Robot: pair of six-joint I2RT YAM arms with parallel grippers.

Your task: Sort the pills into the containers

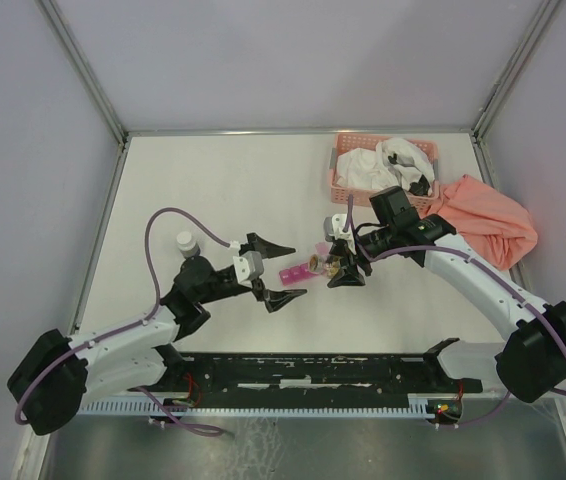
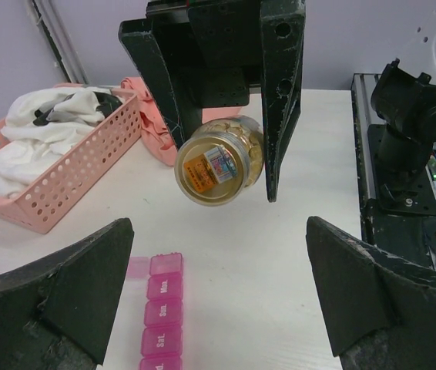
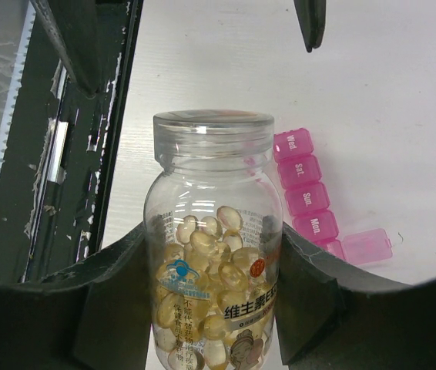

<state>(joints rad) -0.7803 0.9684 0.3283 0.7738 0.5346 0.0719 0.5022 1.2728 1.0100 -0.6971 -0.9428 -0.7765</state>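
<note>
**Pale surface, two arms, pink containers at centre**

Top view: matte white surface (image 1: pixel 213 180), grey walls, metal frame at the edges. Open room from 10 to 12 o'clock. Lattice basket (image 1: pixel 335 180) and salmon cloth (image 1: pixel 488 225) at 2 to 3 o'clock. Magenta containers (image 1: pixel 289 273) at centre, between the fingers of the left end effector (image 1: pixel 300 272), which stand wide apart.

Left wrist view: right end effector (image 2: pixel 222 166) clamped on a clear bottle (image 2: pixel 219 162), tilted above the surface. Containers at 7 o'clock.

Right wrist view: glossy amber pills (image 3: pixel 206 247) inside the bottle. Containers at 3 o'clock, end lid flipped open.

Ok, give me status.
Left gripper open, empty. Right gripper shut on pill bottle, capsules inside. Pill organizer on table nearby, end lid open. Basket off aside.
</note>
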